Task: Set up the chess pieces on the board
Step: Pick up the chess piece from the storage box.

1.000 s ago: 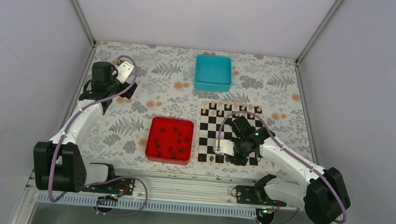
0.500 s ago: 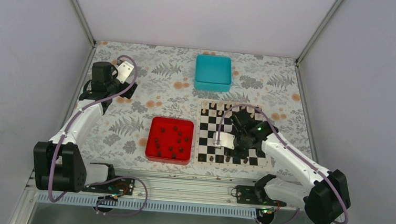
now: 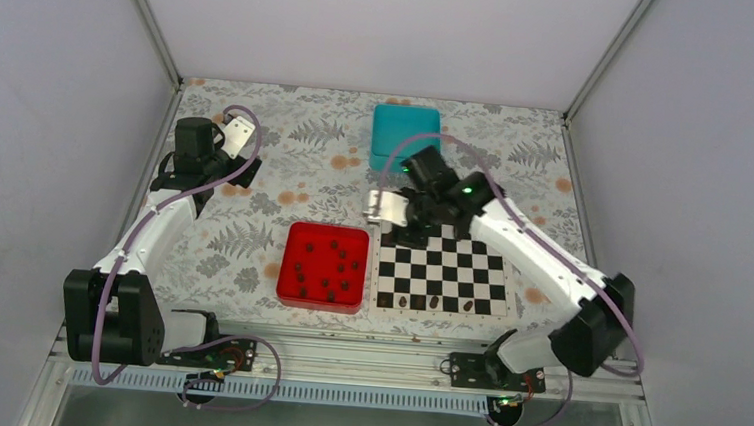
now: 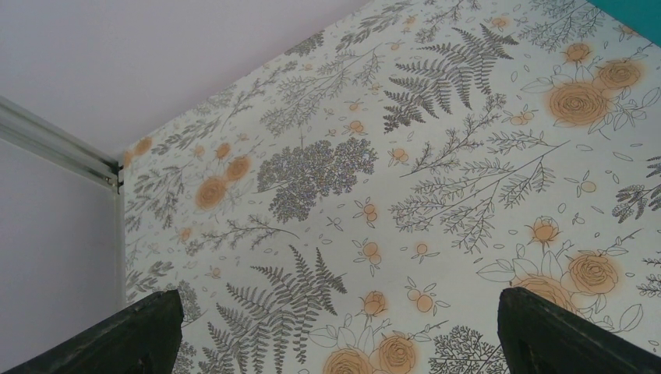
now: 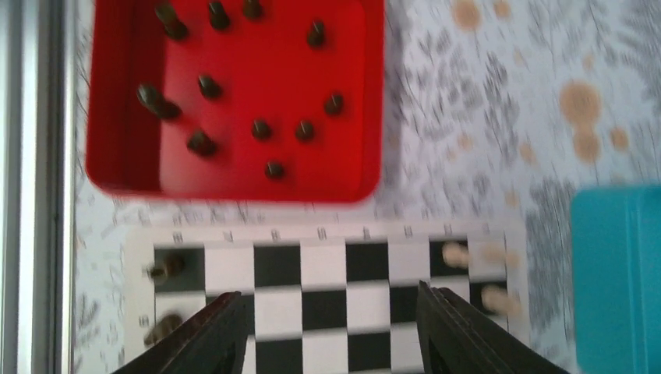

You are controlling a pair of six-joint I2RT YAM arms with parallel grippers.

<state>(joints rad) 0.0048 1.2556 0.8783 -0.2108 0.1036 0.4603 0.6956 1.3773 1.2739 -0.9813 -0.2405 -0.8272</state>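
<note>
The board lies right of centre, with several dark chess pieces on its near row and pale pieces on its far row. More dark chess pieces lie in the red tray. My right gripper hovers over the board's far left part, open and empty. In the right wrist view it is above the board, with two dark pieces at the left and the red tray beyond. My left gripper is open and empty at the far left.
A teal box stands behind the board, partly hidden by the right arm, and shows in the right wrist view. Pale pieces stand on the board's edge near it. Enclosure walls rise on both sides.
My right gripper has lifted from the board's near row and moved to its far left part, open. A dark piece stays on the near row. The left arm has not moved.
</note>
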